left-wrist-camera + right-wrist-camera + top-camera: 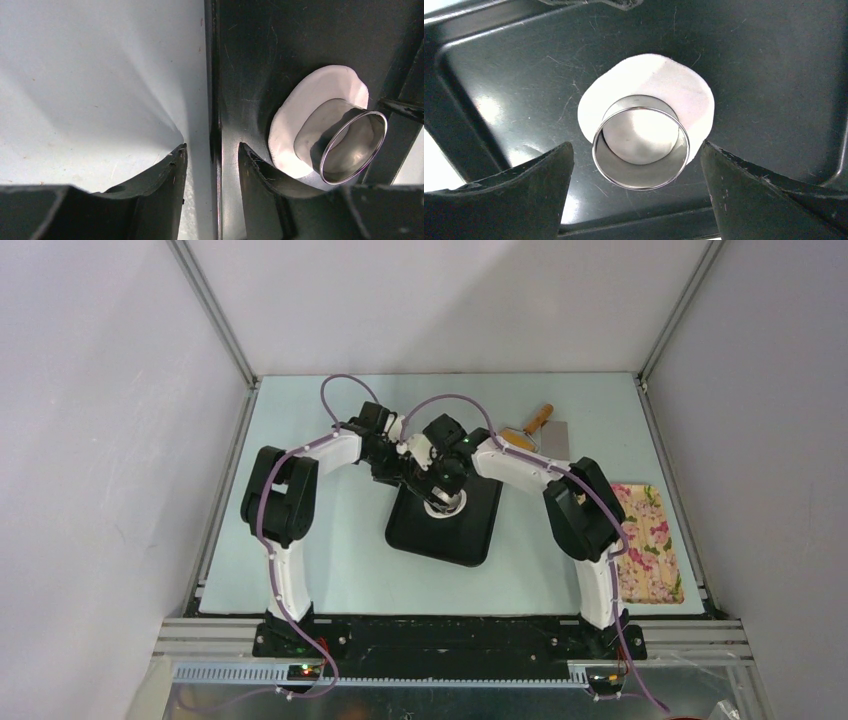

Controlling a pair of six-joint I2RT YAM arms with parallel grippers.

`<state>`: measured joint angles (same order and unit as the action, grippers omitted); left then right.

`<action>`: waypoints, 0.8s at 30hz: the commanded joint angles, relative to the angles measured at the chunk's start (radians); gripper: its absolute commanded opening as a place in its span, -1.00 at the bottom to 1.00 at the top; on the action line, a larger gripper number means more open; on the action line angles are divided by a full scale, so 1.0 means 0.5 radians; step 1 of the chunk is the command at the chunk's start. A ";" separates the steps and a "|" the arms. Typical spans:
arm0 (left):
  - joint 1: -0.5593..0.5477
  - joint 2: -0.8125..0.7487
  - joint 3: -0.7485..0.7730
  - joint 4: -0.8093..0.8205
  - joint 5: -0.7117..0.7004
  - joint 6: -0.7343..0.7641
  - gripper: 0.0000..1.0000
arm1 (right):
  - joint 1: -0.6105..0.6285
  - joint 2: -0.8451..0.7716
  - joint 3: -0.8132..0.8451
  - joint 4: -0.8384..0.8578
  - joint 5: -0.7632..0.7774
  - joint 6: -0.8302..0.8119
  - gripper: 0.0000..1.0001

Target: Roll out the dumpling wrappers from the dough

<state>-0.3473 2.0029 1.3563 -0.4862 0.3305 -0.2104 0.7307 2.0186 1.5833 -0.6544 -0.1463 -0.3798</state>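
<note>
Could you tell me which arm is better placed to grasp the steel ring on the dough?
Right. The right end effector is open, a finger on each side of the ring, which stands on the dough. The left end effector straddles the tray rim, beside the ring.

Plain white walls (440, 300) enclose the pale green table (330, 580) on three sides. Metal frame posts (213, 308) run up both back corners. Lighting is even.
</note>
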 commanded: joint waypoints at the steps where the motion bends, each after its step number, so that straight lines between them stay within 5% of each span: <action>1: 0.001 0.093 -0.042 -0.007 -0.022 -0.014 -0.05 | -0.016 0.044 -0.002 0.001 0.034 -0.021 0.97; 9: 0.001 0.088 -0.045 0.004 -0.028 -0.021 -0.06 | -0.019 0.082 0.011 -0.089 0.002 -0.027 0.64; 15: 0.001 0.081 -0.047 0.003 -0.041 -0.024 -0.07 | -0.014 0.116 0.029 -0.186 0.021 -0.058 -0.11; 24: 0.001 0.066 -0.056 0.008 -0.101 -0.046 -0.07 | 0.037 0.205 0.006 -0.246 0.182 0.028 -0.60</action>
<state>-0.3473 2.0048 1.3560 -0.4763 0.3336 -0.2226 0.7284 2.0609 1.5902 -0.7132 -0.1337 -0.3965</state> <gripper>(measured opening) 0.464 0.662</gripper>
